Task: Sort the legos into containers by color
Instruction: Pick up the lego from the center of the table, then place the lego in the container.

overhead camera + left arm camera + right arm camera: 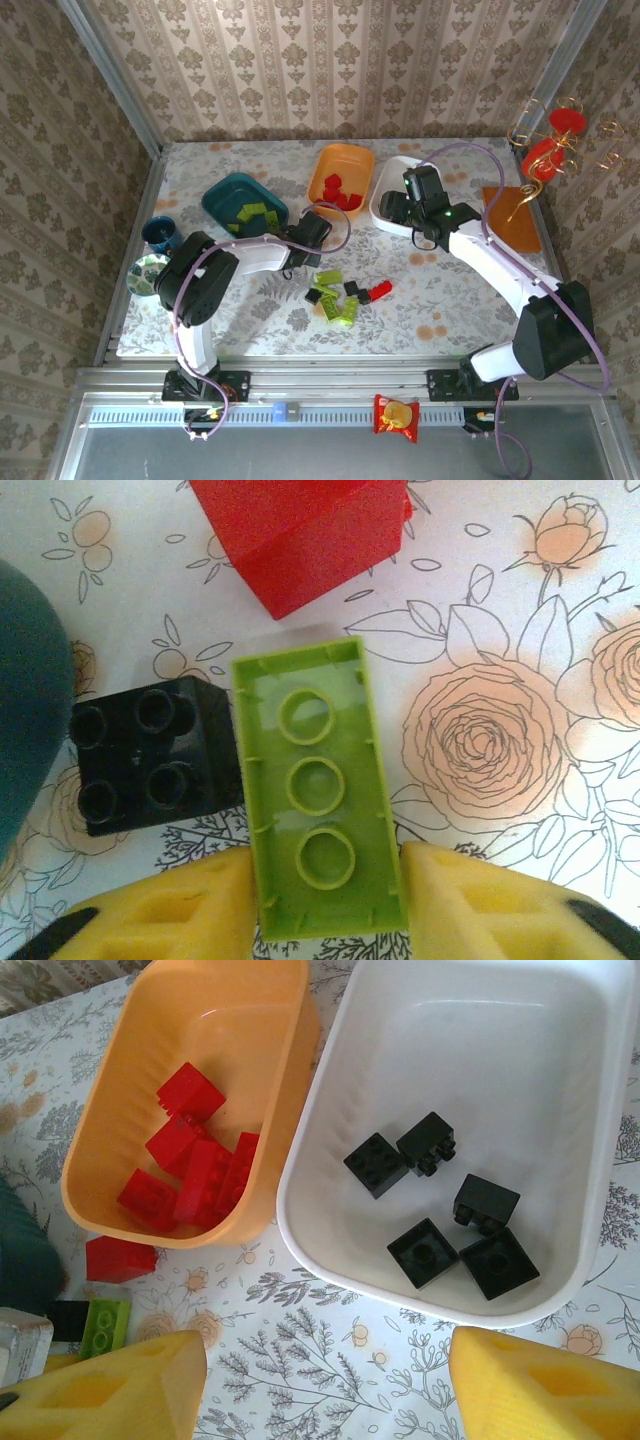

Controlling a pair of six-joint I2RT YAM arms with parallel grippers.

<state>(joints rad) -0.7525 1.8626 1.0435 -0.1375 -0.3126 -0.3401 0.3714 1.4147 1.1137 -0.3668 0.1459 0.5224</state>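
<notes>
Nearest you on the table (450,290), the loose bricks (340,295) lie in a small heap between the two arms: green ones, black ones and one red at the heap's edge. Just past them, your left gripper (325,852) is clenched on a green brick (320,780). That brick lies hollow side up, with a yellow finger (190,905) pressed against each long side. A black brick (150,755) sits studs up right beside it, and a red brick (300,535) lies just beyond its far end, close under the orange tub (230,1020). Your right gripper (328,1360) is released, fingers spread wide with nothing between them, above the white tub (480,1050). The three tubs stand in a row. The teal tub (225,192) holds green bricks (250,215), the orange tub holds red bricks (190,1160), and the white tub holds five black bricks (375,1165).
</notes>
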